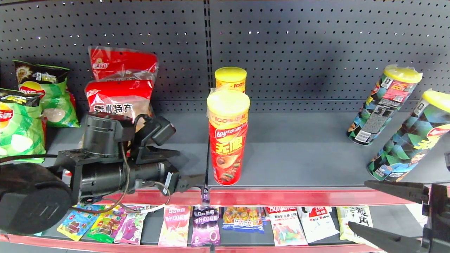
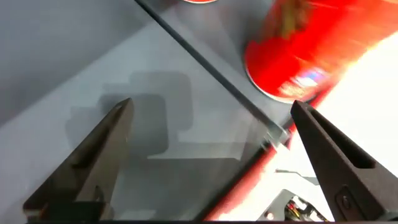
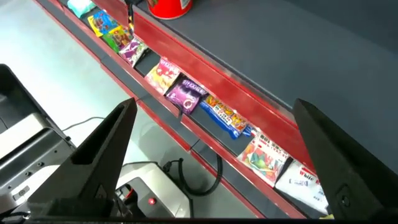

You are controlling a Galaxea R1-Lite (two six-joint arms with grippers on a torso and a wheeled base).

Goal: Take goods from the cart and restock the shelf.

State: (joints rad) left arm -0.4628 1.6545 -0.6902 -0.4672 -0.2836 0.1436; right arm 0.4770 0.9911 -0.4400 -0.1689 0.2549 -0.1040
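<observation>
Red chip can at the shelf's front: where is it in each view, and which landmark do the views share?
Head view: red chip can stands upright midway along the shelf, near its front.
Left wrist view: its base sits just past the open left tool.
Right wrist view: its base shows beyond the red shelf-edge strip.
Shared landmark: that strip.

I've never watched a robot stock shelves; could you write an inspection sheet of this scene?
Surface: grey shelf, red front strip.
Job's things: red chip can near front edge, second can behind it; two dark patterned cans at right; red bags and green chip bags at left.
Clutter: nothing seen.
Grippers: left gripper open, empty, near red chip can; right gripper open, empty.
Cables: thin wires on left arm.
Surroundings: pegboard back; sweet packets on lower shelf.
</observation>
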